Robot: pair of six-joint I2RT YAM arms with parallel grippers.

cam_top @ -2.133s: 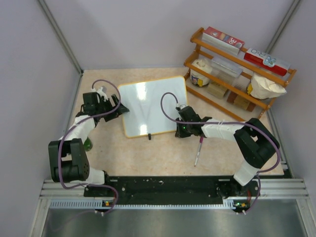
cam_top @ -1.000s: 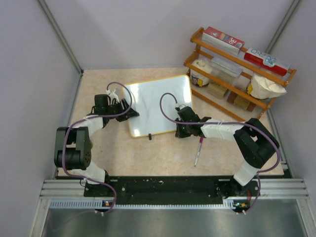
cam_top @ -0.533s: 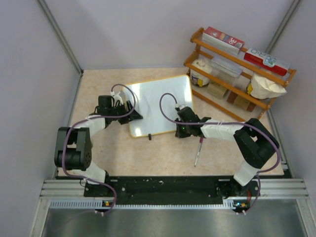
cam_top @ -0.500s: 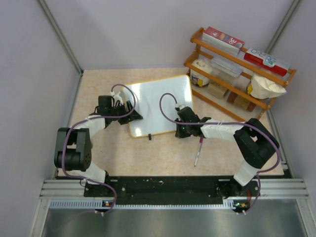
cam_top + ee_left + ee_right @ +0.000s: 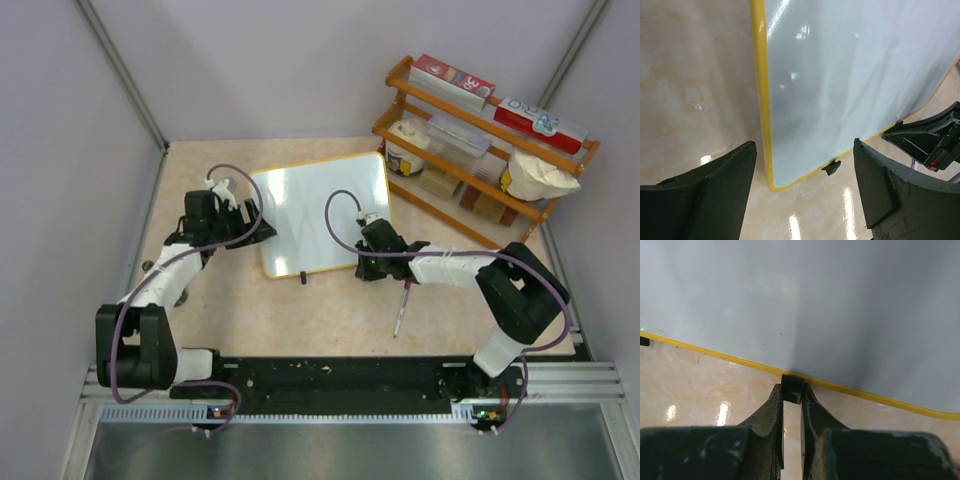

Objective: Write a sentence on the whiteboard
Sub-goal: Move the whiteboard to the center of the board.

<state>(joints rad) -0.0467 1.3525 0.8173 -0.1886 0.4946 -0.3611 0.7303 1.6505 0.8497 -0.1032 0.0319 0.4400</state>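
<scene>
The left gripper has drawn back a little from the left edge of the whiteboard, and its jaws are still spread wide. That arm's elbow has swung down toward the lower left of the overhead picture. The whiteboard lies as it did half a second ago, though it lies a little further right than two seconds back.

In the overhead view the whiteboard lies flat on the table, in the middle of the frame, its long sides tilted slightly. In the left wrist view the left gripper stands wide open and holds nothing. The whiteboard fills the upper right there, with its yellow left edge running up between the two fingers and its rounded near corner low in the middle.

The right gripper sits at the near edge of the whiteboard, right of centre. In its own view the right gripper is pinched nearly closed on a small black clip foot fixed to the whiteboard's yellow frame.

A pen lies on the table in the lower right, apart from the whiteboard. A wooden shelf with boxes and bags stands in the upper right.
</scene>
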